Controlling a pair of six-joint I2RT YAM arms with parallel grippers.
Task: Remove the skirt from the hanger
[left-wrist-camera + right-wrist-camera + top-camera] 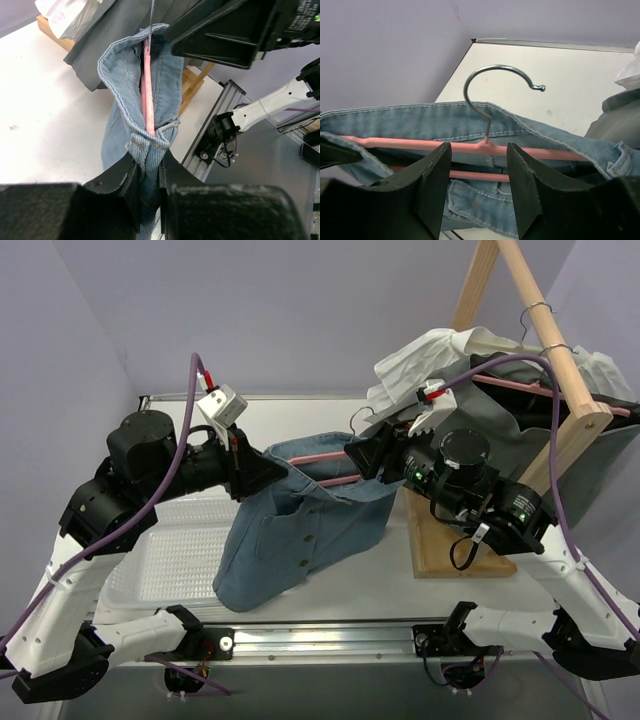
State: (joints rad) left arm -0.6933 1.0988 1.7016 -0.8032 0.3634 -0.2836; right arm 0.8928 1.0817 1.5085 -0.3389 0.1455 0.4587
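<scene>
A blue denim skirt [300, 530] hangs on a pink hanger [322, 456] held in the air between my two arms. My left gripper [265, 472] is shut on the skirt's waistband at the hanger's left end; the left wrist view shows the denim [145, 100] pinched between the fingers [127, 182], with the pink bar [148, 95] running away from them. My right gripper [362, 455] is open. In the right wrist view its jaws [478, 155] straddle the hanger's middle [470, 146] just below the metal hook [490, 90], with the waistband [420, 120] behind.
A wooden rack [560, 350] on a wooden base [440, 540] stands at the right, with white [440, 355] and grey [500, 410] garments hanging on it. A white tray [170, 550] lies on the table under the left arm.
</scene>
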